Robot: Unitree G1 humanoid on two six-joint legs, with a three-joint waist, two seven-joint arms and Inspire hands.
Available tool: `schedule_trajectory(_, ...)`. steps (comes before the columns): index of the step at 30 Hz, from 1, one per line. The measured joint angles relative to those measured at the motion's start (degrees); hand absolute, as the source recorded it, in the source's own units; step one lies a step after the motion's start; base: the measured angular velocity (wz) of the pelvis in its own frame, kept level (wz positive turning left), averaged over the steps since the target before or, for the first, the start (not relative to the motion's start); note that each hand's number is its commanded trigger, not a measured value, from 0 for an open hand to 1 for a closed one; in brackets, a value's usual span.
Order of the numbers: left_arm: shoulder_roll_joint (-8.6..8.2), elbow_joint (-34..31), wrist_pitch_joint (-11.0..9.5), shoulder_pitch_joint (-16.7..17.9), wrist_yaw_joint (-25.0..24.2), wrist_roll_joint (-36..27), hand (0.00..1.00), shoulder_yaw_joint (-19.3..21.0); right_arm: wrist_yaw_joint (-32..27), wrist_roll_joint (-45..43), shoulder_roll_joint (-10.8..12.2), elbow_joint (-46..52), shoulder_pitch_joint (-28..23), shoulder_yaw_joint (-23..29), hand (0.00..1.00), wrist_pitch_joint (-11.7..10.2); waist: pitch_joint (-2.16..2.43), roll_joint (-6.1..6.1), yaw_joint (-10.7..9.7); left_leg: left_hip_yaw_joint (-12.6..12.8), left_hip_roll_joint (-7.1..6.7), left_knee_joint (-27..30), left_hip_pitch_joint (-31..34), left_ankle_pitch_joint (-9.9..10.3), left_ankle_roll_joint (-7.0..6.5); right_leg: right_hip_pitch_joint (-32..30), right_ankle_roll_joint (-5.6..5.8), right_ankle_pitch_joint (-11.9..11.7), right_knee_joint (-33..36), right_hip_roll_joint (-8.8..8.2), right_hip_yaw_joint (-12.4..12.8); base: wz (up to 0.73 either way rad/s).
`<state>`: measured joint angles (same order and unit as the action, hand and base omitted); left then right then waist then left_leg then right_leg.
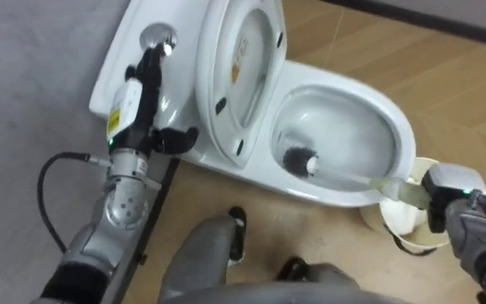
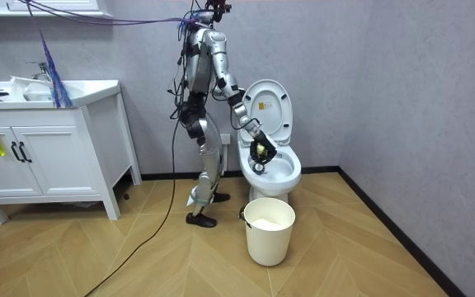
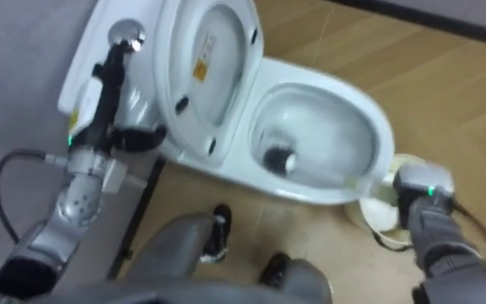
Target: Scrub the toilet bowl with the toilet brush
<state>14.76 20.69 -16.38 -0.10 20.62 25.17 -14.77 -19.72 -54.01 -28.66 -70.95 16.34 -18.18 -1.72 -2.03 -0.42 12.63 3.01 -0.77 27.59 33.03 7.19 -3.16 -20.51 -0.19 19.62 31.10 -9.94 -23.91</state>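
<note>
Behind the toilet bowl (image 1: 397, 127), the left hand (image 1: 146, 93) lies along the top of the cistern (image 1: 118, 63). Its fingers are straight and together and its thumb sticks out sideways. The fingertips reach up to the chrome flush button (image 1: 159, 35); whether they press it I cannot tell. This hand is the farther of the two from the work and carries nothing.

Between the cistern and the bowl, the seat and lid (image 1: 243, 67) stand raised, so the bowl is open.

The toilet brush (image 1: 299, 160) is in the bowl. Its dark bristle head is low on the inner wall, on the side toward the raised seat. Its pale handle (image 1: 353, 179) slants up and away from the head, crosses the bowl's rim on the robot's side and runs into the right hand (image 1: 452, 184). That hand hovers just outside the bowl's front end, with its fingers curled round the handle's end.

So the long axis runs from the right hand toward the seat, head end lowest. A scrubbing stroke would likely be a push and pull along that line (or a swing of the head round the wall).

A cream bucket (image 1: 412, 221) stands on the floor just beyond the bowl's front, under the right hand
</note>
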Motion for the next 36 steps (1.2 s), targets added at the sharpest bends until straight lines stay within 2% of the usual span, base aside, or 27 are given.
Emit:
schedule_trajectory(3,0.3,-0.6,-0.6,-1.8,-0.1,0.0,0.0,-1.2,-2.7,-1.3,-1.2,0.2,2.1,-1.5,1.0,0.2,-0.06,0.05,1.0,0.1,-0.13,0.3,3.3,-0.9,-0.36,-3.7,-0.03,0.0,1.6,-0.23,0.1,0.07)
schedule_trajectory(4,0.31,-0.9,-1.4,-2.2,0.1,-0.1,0.0,-1.2,-3.6,-2.5,-1.4,0.6,2.9,-2.0,1.0,0.6,0.1,0.41,1.6,0.1,-0.13,0.2,4.7,-1.4,-0.47,-5.2,-0.14,0.0,2.0,-0.53,0.0,0.04)
schedule_trajectory(7,0.35,-1.8,-2.3,-3.1,0.3,-0.9,0.0,-1.9,-4.8,-3.9,-1.6,1.9,3.5,-3.2,1.0,2.9,-0.08,0.67,2.2,0.0,-0.47,0.1,6.8,-2.2,-0.57,-7.9,-0.35,-0.1,3.0,-1.05,-0.1,0.06)
schedule_trajectory(11,0.63,-2.2,-2.4,-3.7,1.9,-1.8,0.0,-3.3,-5.6,-3.2,-4.7,3.6,4.8,-6.6,1.0,4.9,-0.35,1.86,3.4,0.1,-0.86,-0.5,8.9,-2.8,-0.46,-10.7,-0.51,0.1,3.8,-1.51,0.3,-0.02)
schedule_trajectory(15,0.99,-2.6,-3.3,-4.4,2.9,-3.1,0.0,-3.4,-5.7,-2.2,-5.0,3.5,7.1,-7.0,1.0,6.4,-0.46,2.42,3.8,0.1,-0.54,-0.8,10.6,-3.4,-0.2,-12.5,-0.97,-0.1,3.9,-1.25,0.1,0.03)
schedule_trajectory(18,2.34,-3.2,-3.3,-4.4,2.9,-3.1,0.0,-3.5,-5.7,0.3,-5.1,3.4,8.7,-7.6,1.0,7.1,-0.53,2.65,3.9,0.3,-0.73,-0.2,11.8,-3.4,-0.18,-14.0,-1.43,0.6,5.5,-2.04,0.1,0.03)
schedule_trajectory(21,2.52,-4.4,-3.3,-4.6,3.5,-4.8,0.0,-3.3,-5.7,6.7,-5.2,3.4,9.9,-7.5,1.0,8.0,-0.81,2.61,3.8,1.6,-1.0,0.2,13.4,-3.5,-0.23,-16.8,-1.65,1.5,8.3,-3.24,0.6,-0.01)
schedule_trajectory(26,2.54,-4.6,-3.2,-5.2,4.0,-7.1,0.0,-2.1,-5.7,21.2,-5.1,2.8,10.0,-5.6,1.0,7.5,-1.38,2.79,2.9,1.9,-1.0,0.3,14.5,-4.2,-0.01,-18.8,-2.2,2.0,10.0,-3.83,1.1,-0.02)
schedule_trajectory(32,2.54,-6.0,-2.2,-5.3,5.5,-8.3,0.0,-1.3,-6.1,37.1,-4.7,1.9,10.7,-4.9,1.0,7.4,-1.44,2.75,1.3,2.7,-0.94,2.2,17.0,-4.3,-0.03,-21.9,-2.84,2.7,13.0,-4.71,1.5,0.0)
schedule_trajectory(36,2.53,-6.7,-1.0,-5.2,6.6,-8.8,0.0,-1.4,-8.0,42.9,-3.8,1.8,10.6,-4.0,1.0,7.6,-1.41,2.8,0.1,3.1,-1.19,2.2,17.4,-4.7,-0.35,-22.7,-2.8,2.8,13.8,-5.19,1.7,0.0)
